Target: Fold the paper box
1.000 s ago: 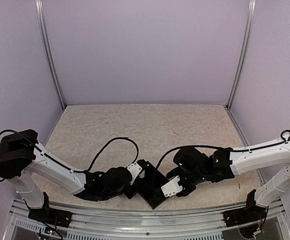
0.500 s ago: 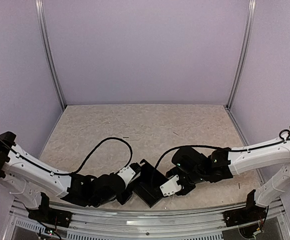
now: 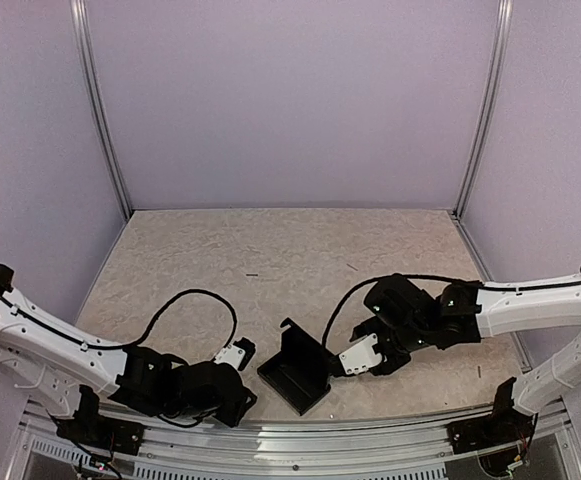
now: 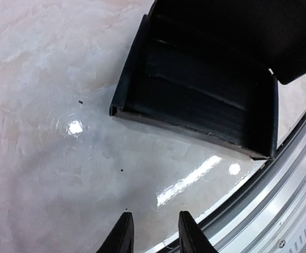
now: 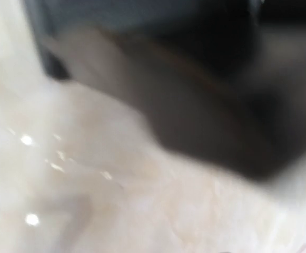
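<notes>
- The paper box sits near the front edge of the table, turned cornerwise, between the 2 arms. It is partly formed: a shallow black tray with raised walls and a flap standing at its far end.
- It looks like thin card, so probably very light. It should be stiff along the creases but easy to buckle across a flat panel, and it would likely skid on the glossy tabletop if pushed from 1 side only.
- The best hold is likely a wall's rim or the loose flap, pinched close to a crease, with the other arm bracing the opposite side so the tray cannot slide.
- The left pincer is released. Its 2 fingers stand a modest gap apart with only bare table between them, and they touch nothing. The box's near wall lies ahead of it, well apart.
- The right pincer is right up against the box's right side. Its own camera shows only blur, and though its fingers stand about half open, I cannot tell whether it grips the wall or merely rests beside it.
</notes>
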